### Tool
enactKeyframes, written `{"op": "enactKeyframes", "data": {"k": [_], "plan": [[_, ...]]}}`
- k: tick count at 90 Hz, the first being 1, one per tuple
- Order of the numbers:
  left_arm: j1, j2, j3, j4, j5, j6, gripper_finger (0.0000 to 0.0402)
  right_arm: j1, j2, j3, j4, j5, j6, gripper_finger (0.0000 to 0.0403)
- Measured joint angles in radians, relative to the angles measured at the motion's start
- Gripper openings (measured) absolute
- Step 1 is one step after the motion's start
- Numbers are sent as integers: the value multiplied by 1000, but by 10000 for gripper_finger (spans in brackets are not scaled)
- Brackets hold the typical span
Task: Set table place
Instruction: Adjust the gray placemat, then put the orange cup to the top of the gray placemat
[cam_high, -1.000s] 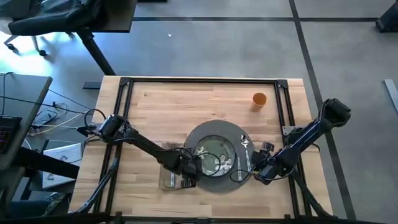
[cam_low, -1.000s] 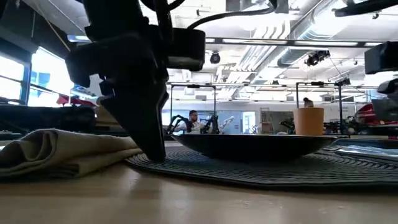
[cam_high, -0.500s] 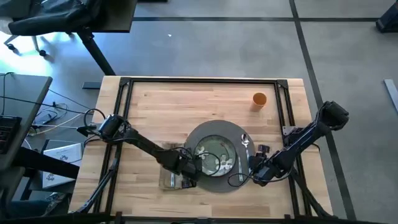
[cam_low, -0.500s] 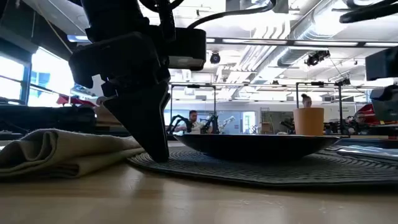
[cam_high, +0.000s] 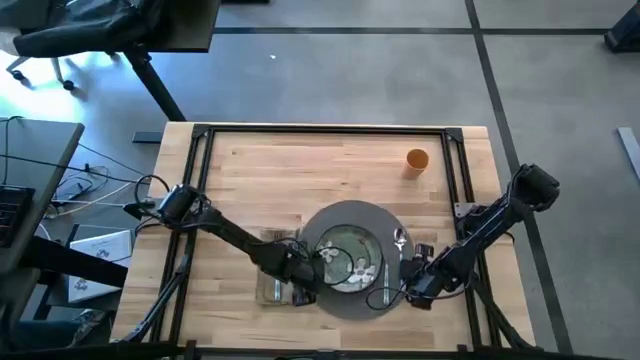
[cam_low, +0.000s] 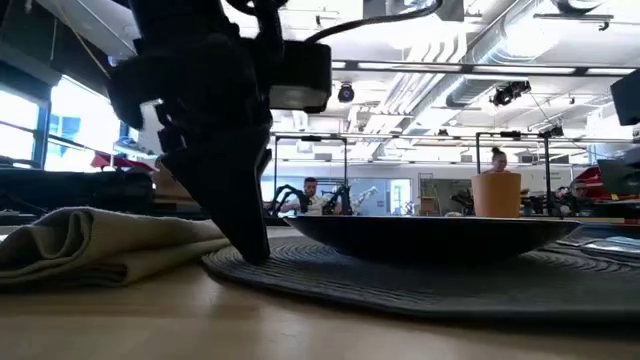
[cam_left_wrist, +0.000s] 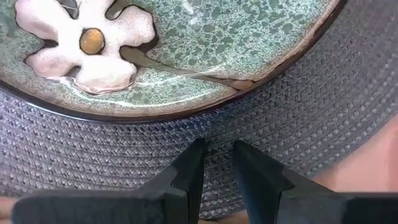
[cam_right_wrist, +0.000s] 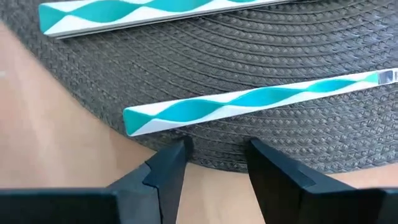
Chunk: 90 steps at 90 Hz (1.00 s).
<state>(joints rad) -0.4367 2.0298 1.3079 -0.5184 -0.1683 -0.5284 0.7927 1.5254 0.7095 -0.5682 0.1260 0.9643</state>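
A round grey woven mat (cam_high: 345, 212) lies on the wooden table (cam_high: 260, 170). It carries the green floral plate (cam_high: 350, 255) and teal-and-white-handled cutlery (cam_right_wrist: 205, 109) on its right part. My left gripper (cam_high: 308, 278) stands on the mat's left rim, beside the plate, with only a narrow gap between its fingers. My right gripper (cam_high: 412, 290) stands open on the mat's near right rim. A beige napkin (cam_low: 90, 245) lies left of the mat. The orange cup (cam_high: 417, 160) stands at the far right. My left gripper (cam_left_wrist: 217, 149) rests both fingertips on the mat's rim band (cam_left_wrist: 217, 134), just outside the plate's edge. The fingers slant down from the table's left. The mat lies flat on the table. My right gripper (cam_right_wrist: 217, 149) sets its two spread fingertips on the mat's outer edge (cam_right_wrist: 217, 158), just short of a cutlery handle. The fingers slant down from the table's right. The mat stays flat under them.
A black rail frame (cam_high: 320, 130) runs around the tabletop. Bare wood stretches across the far half of the table (cam_high: 300, 165). A dark desk (cam_high: 30, 180) with cables stands off the left side.
Both grippers have gone a little toward the table's near edge, the right one also slightly left. The mat has slid with them toward the near edge, carrying the plate and cutlery along. The napkin and the cup have stayed put.
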Motion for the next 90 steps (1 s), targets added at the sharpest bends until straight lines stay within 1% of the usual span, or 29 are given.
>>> {"op": "enactKeyframes", "data": {"k": [17,25,36,43,55,61,70,80,90], "plan": [[-5,0,21,-18,-2,7,74,0,2,50,-76,-4,4,153],[-5,1,39,-50,-2,24,74,1,2,95,-173,-3,4,153],[-5,-3,84,-141,-9,32,74,-2,2,174,-305,1,4,153],[-2,-32,110,-178,-14,37,74,-19,-3,239,-376,8,-5,153],[5,-139,120,-190,-39,60,74,-81,-58,319,-417,49,-84,153],[12,-199,119,-218,-75,71,74,-136,-109,336,-441,83,-130,153],[22,-291,87,-241,-134,86,74,-256,-208,340,-478,149,-184,154],[58,-391,16,-243,-124,64,74,-432,-329,340,-538,203,-225,163],[97,-469,-75,-241,-133,28,74,-631,-417,340,-602,251,-307,185]]}}
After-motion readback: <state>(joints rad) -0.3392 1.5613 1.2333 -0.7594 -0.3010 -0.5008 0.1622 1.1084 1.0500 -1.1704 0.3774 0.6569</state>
